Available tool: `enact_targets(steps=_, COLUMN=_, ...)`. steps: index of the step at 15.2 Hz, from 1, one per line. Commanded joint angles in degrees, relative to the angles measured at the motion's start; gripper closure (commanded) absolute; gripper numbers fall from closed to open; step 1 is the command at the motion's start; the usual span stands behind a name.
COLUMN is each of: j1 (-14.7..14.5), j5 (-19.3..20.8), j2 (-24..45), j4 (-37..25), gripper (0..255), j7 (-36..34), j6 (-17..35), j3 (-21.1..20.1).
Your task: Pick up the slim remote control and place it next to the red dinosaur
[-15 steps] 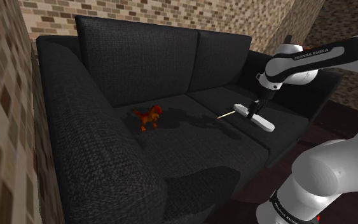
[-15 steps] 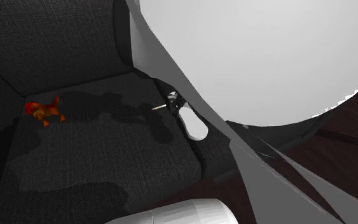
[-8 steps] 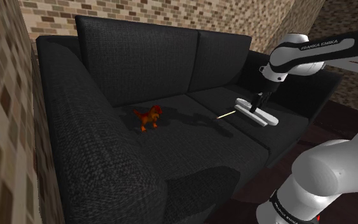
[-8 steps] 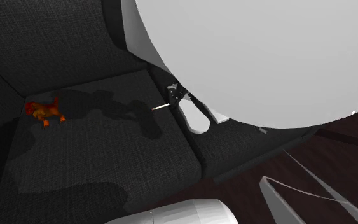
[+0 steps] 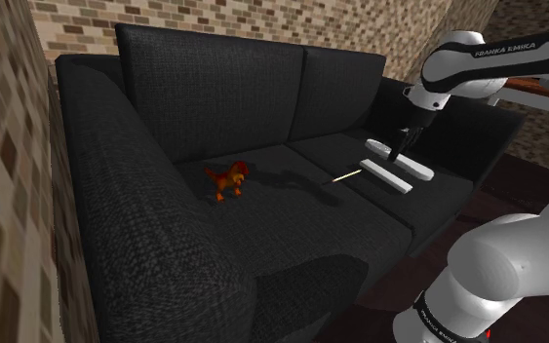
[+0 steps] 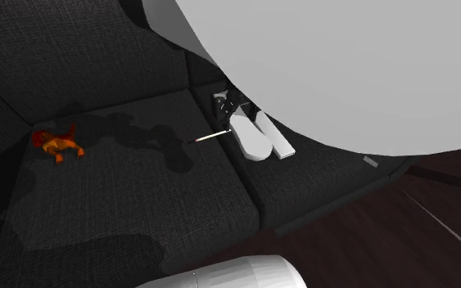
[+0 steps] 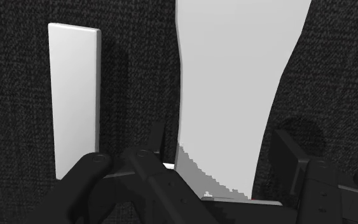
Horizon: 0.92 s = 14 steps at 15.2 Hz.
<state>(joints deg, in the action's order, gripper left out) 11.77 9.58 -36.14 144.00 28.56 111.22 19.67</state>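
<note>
My black gripper [image 5: 397,154] is shut on a white remote control [image 5: 416,169] with a rounded end, holding it a little above the sofa's right seat cushion. In the wrist view the remote [image 7: 228,89] sits clasped between the fingers [image 7: 151,151]. From the second exterior view the remote [image 6: 251,141] hangs below the gripper [image 6: 232,106]. The small red and orange dinosaur [image 5: 227,179] stands on the left seat cushion, well to the shoulder view's left of the gripper, and it is the dinosaur [image 6: 56,143] at the far left of the second exterior view.
A flat white rectangular slab [image 5: 384,175] lies on the cushion just beside the held remote, seen as the slab [image 7: 75,95] in the wrist view. A thin pale stick [image 5: 345,176] lies between slab and dinosaur. The black sofa [image 5: 214,88] has high arms and back. A brick wall stands behind.
The gripper has risen and moved toward the sofa's back, lifting the remote off the cushion. The white slab beside it now shows apart from it. The dinosaur has not moved.
</note>
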Motion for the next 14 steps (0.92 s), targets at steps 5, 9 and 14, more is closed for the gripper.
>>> enact_targets(steps=5, j1=-0.15, j5=-0.47, j2=-0.67, j4=-4.18, gripper=255, j7=0.05, j6=-4.84, j3=-0.69)
enact_targets(steps=9, j1=-0.33, j5=-0.83, j2=-0.76, j4=-7.16, gripper=255, j7=0.02, j6=-7.92, j3=-1.15)
enact_targets(steps=14, j1=-0.55, j5=-1.24, j2=-0.6, j4=-10.78, gripper=255, j7=0.02, j6=-11.38, j3=-1.63)
